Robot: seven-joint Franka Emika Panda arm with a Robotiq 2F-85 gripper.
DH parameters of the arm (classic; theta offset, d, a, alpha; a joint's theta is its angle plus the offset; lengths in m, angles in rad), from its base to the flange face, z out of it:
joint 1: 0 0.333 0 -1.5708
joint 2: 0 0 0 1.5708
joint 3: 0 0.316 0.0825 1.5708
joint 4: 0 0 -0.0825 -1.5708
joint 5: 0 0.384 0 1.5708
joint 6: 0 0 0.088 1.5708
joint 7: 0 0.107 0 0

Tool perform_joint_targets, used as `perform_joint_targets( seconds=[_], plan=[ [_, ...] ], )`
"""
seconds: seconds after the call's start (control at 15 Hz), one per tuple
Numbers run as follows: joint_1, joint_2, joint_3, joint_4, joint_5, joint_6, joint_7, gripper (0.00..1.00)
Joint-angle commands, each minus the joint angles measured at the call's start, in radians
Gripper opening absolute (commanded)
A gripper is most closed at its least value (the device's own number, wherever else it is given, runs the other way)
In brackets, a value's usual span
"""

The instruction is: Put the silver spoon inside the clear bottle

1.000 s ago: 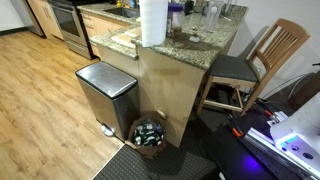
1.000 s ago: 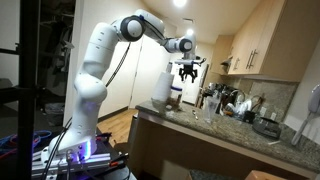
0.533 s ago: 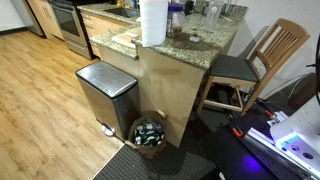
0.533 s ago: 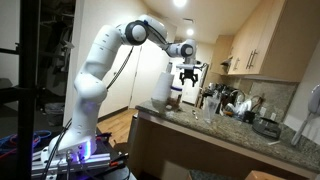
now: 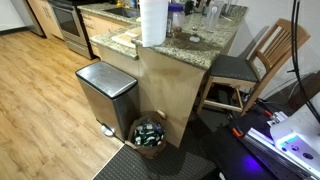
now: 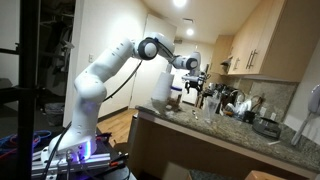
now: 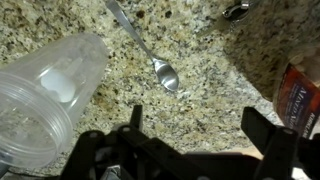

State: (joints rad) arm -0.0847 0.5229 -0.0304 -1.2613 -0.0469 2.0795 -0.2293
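Note:
In the wrist view a silver spoon point(image 7: 150, 55) lies flat on the speckled granite counter point(image 7: 200, 100), bowl toward me and handle running to the top left. A clear plastic bottle point(image 7: 45, 100) stands upright at the left, its wide mouth at the lower left. My gripper point(image 7: 198, 125) is open and empty, hovering above bare counter just below the spoon's bowl. In an exterior view the gripper point(image 6: 194, 87) hangs above the counter beside the white roll point(image 6: 160, 88).
A brown-labelled jar point(image 7: 303, 95) sits at the right edge of the wrist view. The counter point(image 5: 190, 42) carries a paper towel roll point(image 5: 153, 20), cups and jars. A steel bin point(image 5: 105, 95), a basket point(image 5: 150, 133) and a wooden chair point(image 5: 255, 65) stand beside it.
The arm has stretched farther over the counter and the gripper has dropped lower toward it.

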Motion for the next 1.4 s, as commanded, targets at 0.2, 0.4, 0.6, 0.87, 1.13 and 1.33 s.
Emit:
perform_joint_targets(
  seconds=[0.2,0.4,0.6,0.87,1.13,1.33],
  plan=[
    [-0.014,0.043,-0.007,0.032,-0.005,-0.032,0.011,1.0],
    [-0.047,0.102,0.007,0.044,0.03,0.021,-0.03,1.0],
    [-0.065,0.161,0.023,0.07,0.046,0.046,-0.059,1.0],
    [-0.066,0.219,0.052,0.111,0.063,0.056,-0.101,1.0],
    [-0.049,0.21,0.042,0.088,0.04,0.05,-0.062,1.0],
    [-0.062,0.235,0.054,0.095,0.055,0.099,-0.082,1.0]
  ],
)
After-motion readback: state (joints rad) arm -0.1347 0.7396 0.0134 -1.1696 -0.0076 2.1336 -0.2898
